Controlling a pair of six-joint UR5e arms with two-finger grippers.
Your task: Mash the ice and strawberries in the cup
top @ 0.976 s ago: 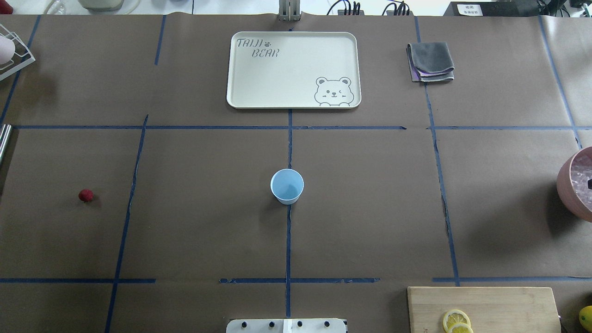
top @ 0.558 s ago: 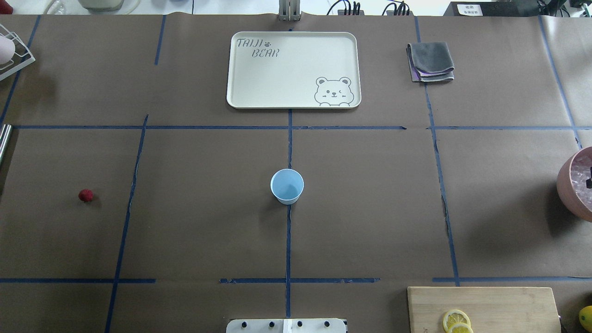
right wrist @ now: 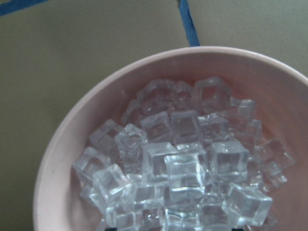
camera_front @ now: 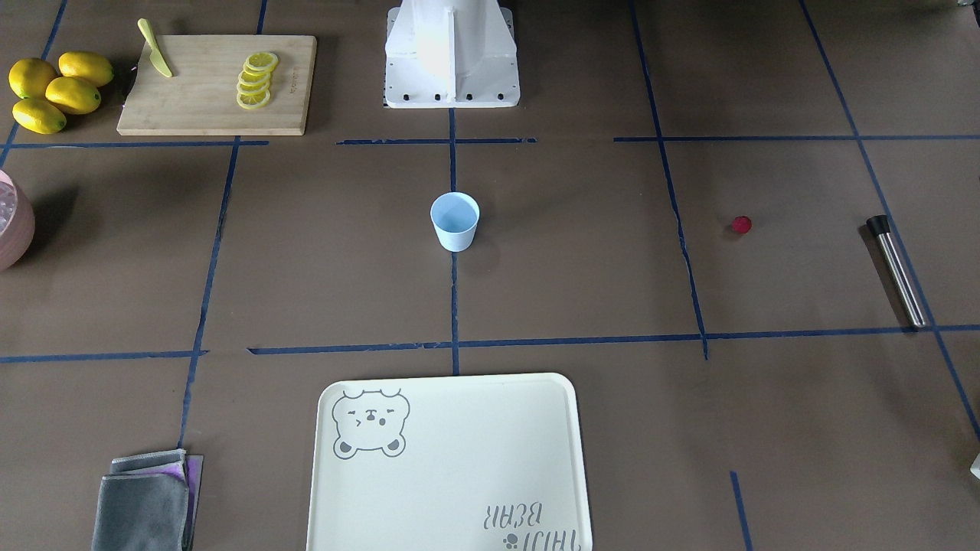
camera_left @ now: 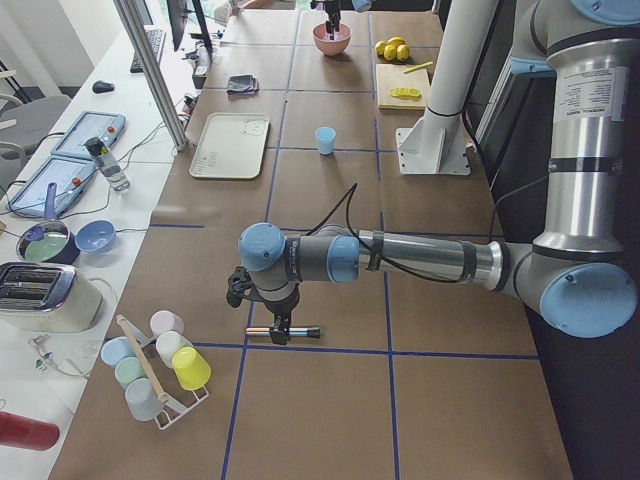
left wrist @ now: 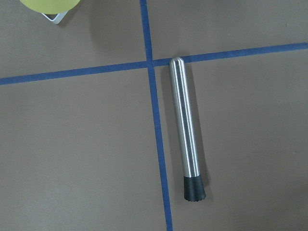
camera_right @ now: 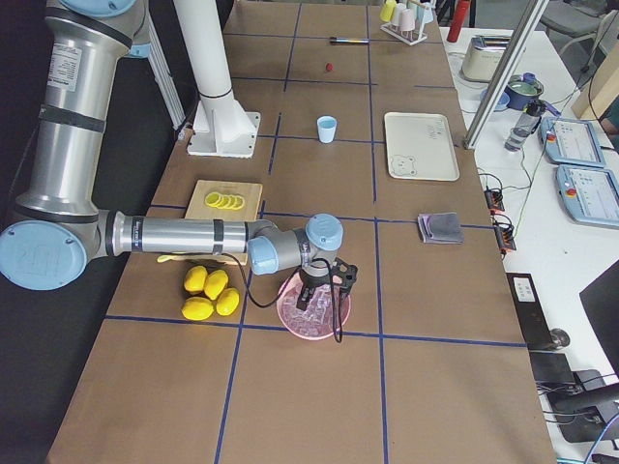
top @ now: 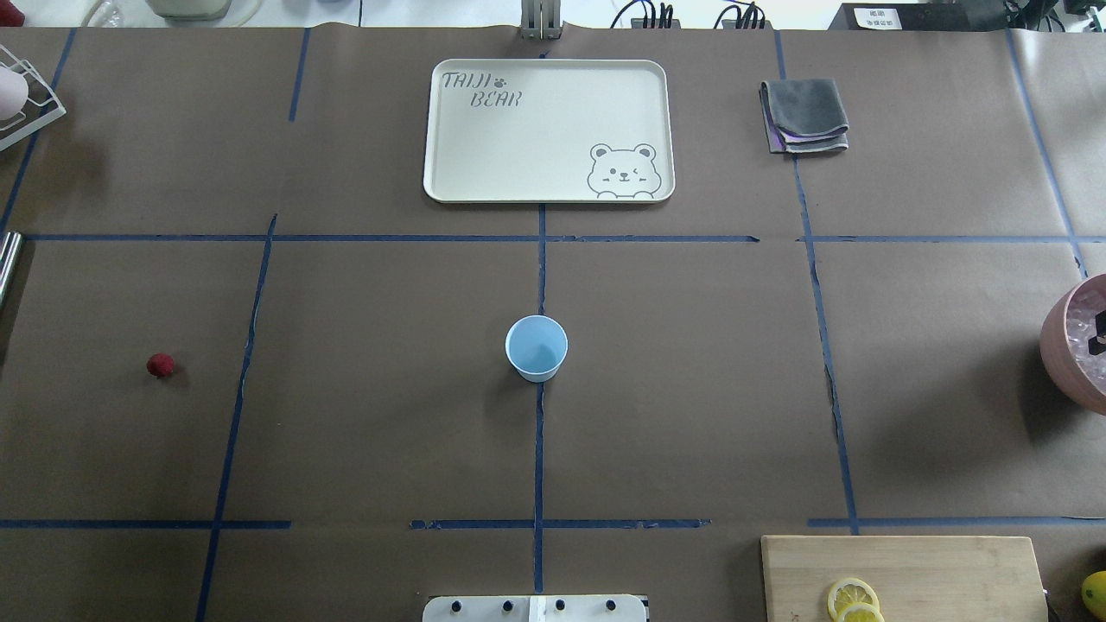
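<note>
You find the cup (top: 536,347) standing upright near the middle of the bench (top: 691,415), on a blue tape line (top: 538,449), with its mouth open upward. The strawberry (top: 159,365) lies alone on the bench far to the robot's left, well apart from the cup. The ice (right wrist: 178,163) is a heap of clear cubes inside the pink bowl (right wrist: 57,159). This bowl stands at the bench's end on the robot's right, also well apart from the cup.

The right pincer (camera_right: 305,300) hangs directly above the bowl and points down at the cubes. In the overhead view only a dark part of it shows at the picture's edge, over the ice. It is mostly open.

The left pincer (camera_left: 281,328) is well above the metal muddler (left wrist: 185,130). This is a steel rod with a black end, and it lies flat on the bench beside another such line, at the robot's far left. Only the side view shows this pincer, so you cannot tell its state, but it does not touch the rod.

Beyond the cup lies a cream tray (top: 518,155) with a bear drawing, and a folded grey cloth (top: 804,112) is near it. Close to the robot's base, on its right, a wooden board (top: 933,570) carries lemon slices (top: 854,599), and whole lemons (camera_front: 53,88) lie beside it.
</note>
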